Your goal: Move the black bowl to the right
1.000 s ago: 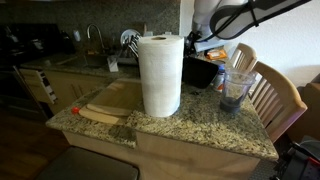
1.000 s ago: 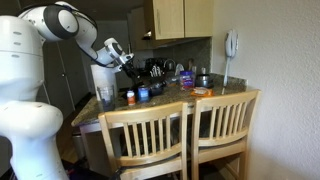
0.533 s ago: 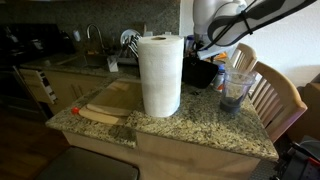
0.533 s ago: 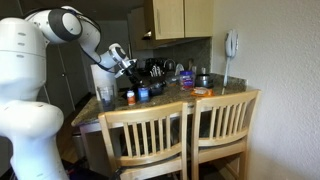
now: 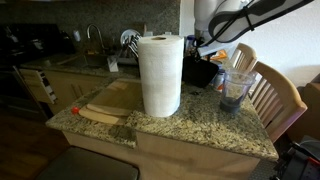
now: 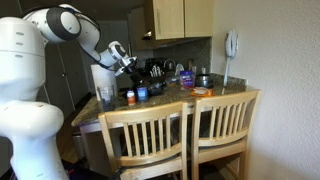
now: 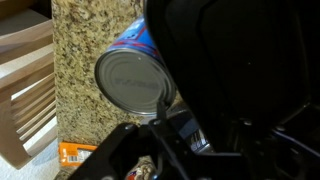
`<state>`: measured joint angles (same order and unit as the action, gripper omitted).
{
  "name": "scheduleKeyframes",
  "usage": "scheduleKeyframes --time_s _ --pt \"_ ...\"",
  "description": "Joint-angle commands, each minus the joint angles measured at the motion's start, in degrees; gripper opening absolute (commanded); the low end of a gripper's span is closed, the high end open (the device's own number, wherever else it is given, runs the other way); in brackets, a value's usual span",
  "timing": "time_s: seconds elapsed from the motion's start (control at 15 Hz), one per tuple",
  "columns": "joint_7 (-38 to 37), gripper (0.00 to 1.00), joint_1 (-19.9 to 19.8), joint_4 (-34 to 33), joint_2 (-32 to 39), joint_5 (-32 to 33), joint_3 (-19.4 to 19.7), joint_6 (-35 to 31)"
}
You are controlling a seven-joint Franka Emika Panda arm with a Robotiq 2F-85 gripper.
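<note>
The tool point(image 7: 165, 128) sat at the rim of the bowl point(image 7: 235, 55), grip perhaps unclosed, I could not tell; moving it wanted clearance from the can point(image 7: 133, 82).

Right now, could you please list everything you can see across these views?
black bowl: one, black, behind the paper towel roll.
paper towel roll: one, white, upright mid-counter.
tumbler: one, clear with dark contents, beside the bowl.
can: one, blue with silver lid, on the counter by the bowl.
wooden boards: two, tan, beside the roll.
chairs: two, wooden, at the counter.
counter: one, speckled granite.
robot arm: one, white.
pincer: one, black, at the bowl; open or shut unclear.
</note>
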<state>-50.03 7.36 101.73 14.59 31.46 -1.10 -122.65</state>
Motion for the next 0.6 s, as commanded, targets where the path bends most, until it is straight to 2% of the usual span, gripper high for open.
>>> scheduleKeyframes --time_s 0.0,0.2,0.33,0.53 --pt "-0.4 0.24 0.8 0.6 0.0 0.6 1.0 -0.3" --pt "-0.9 0.04 1.2 -0.1 0.2 1.0 1.0 0.2" --pt "-1.6 0.00 1.3 -0.4 0.3 1.3 1.0 0.4" --pt "-2.4 0.02 1.8 -0.9 0.4 1.6 1.0 0.7"
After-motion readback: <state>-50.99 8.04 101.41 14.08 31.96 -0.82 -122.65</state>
